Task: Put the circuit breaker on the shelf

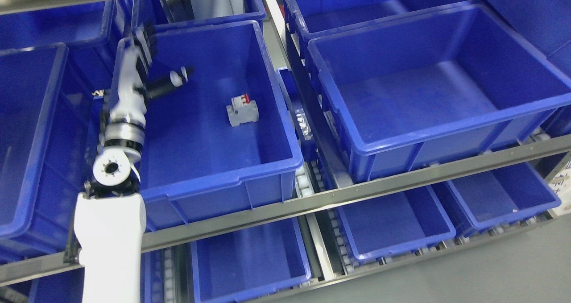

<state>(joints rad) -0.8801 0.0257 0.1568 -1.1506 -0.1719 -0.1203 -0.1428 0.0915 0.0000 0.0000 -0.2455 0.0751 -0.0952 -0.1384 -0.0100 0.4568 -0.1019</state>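
Note:
A small grey circuit breaker [242, 110] with a red switch lies on the floor of a blue bin [272, 93] on the upper shelf level. My left arm comes up from the lower left, and my left hand [151, 71] is over the bin's left wall, a thumb-like finger [176, 78] sticking out to the right. The hand is empty, its fingers spread, well to the left of the breaker. My right arm is out of view.
A larger blue bin [339, 115] stands to the right. Another blue bin [40, 129] stands to the left. A grey shelf rail [401, 180] runs across the front. More blue bins [464, 222] sit on the lower level. Grey floor lies at the lower right.

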